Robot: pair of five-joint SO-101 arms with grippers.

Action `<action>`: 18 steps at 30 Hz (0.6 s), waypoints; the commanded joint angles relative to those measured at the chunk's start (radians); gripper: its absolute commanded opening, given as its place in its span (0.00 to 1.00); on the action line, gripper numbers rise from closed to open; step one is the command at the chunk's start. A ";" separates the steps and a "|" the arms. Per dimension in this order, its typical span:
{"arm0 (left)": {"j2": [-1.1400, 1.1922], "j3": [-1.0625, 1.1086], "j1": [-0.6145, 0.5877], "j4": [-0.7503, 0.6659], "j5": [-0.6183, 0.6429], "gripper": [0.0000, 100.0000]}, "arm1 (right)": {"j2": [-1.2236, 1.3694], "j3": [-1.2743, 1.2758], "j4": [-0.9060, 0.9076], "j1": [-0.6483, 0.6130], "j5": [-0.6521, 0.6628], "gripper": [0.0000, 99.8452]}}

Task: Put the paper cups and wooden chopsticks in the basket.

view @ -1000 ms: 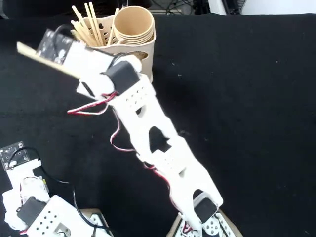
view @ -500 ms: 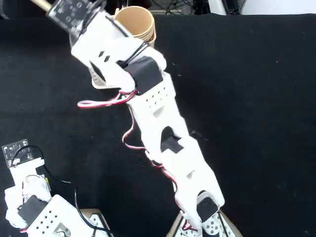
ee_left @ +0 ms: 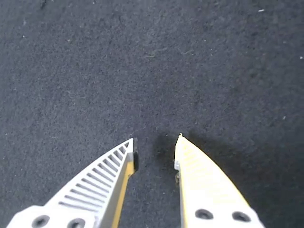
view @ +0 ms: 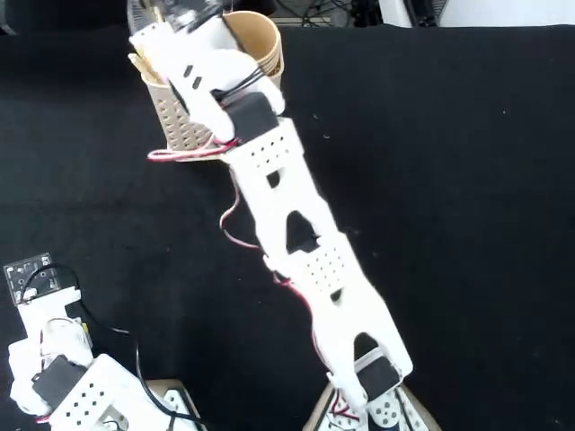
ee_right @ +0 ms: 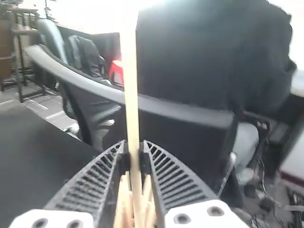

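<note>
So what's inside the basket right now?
Stacked paper cups and some wooden chopsticks stick out of the basket. The right arm, holding another chopstick, covers the rest, so anything else inside is hidden.

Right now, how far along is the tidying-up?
Done: the paper cups sit stacked in the basket, with several chopsticks beside them. In hand: the right end effector grips one more chopstick over the basket. Left: letting that one go inside.
</note>
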 commanded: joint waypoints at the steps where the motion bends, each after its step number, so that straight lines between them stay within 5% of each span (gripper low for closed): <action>1: -0.012 0.012 0.013 0.015 -0.006 0.15 | -0.002 -0.041 -0.023 0.051 -0.028 0.01; 18: -0.012 0.012 0.015 0.012 -0.006 0.15 | 0.099 -0.041 0.041 0.015 -0.023 0.02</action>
